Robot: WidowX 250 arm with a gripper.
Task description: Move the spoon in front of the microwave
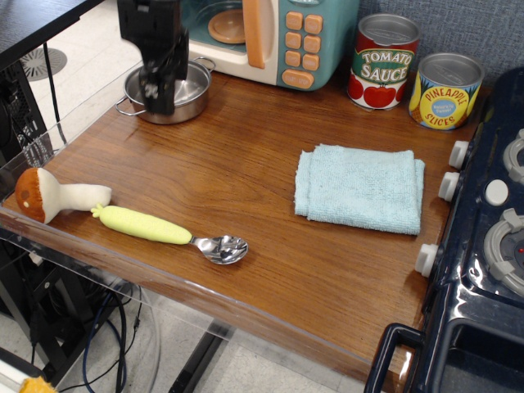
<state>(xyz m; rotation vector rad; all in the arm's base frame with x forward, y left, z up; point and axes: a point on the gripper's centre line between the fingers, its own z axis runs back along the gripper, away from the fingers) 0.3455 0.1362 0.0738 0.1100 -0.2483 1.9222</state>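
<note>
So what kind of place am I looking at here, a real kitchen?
Probably a pretend kitchen set up for robot practice, not a real one: a teal toy microwave with orange buttons, a dark blue toy stove with white knobs, and a black robot gripper above a wooden counter.
</note>
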